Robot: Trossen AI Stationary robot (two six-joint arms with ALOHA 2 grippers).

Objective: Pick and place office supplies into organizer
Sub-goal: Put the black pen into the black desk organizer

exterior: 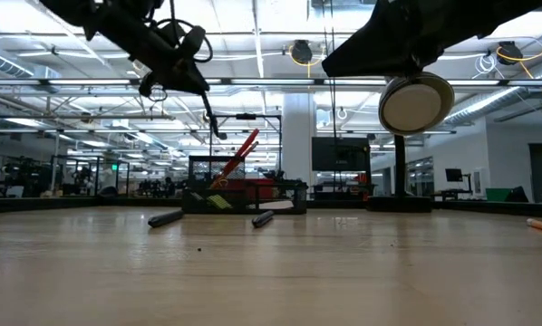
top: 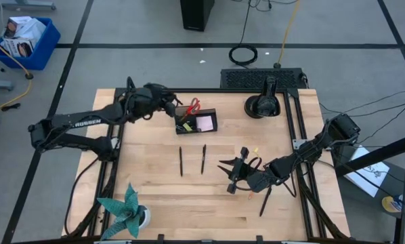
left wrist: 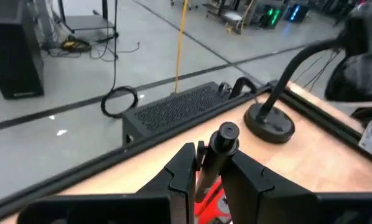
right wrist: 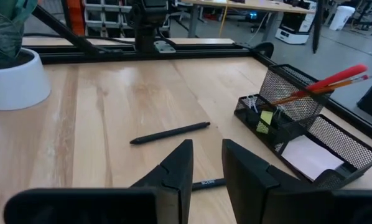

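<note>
Left hand (left wrist: 212, 163) pinching black pen (left wrist: 222, 144) upright above organizer (top: 196, 120); right hand (right wrist: 204, 163) slightly spread, empty.

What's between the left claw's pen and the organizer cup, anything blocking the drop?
Nothing visible blocks it. The left claw holds a black pen over the organizer, next to its cup section. The red scissors and pencils already lean in that cup, so the pen has to slip in beside them.
</note>
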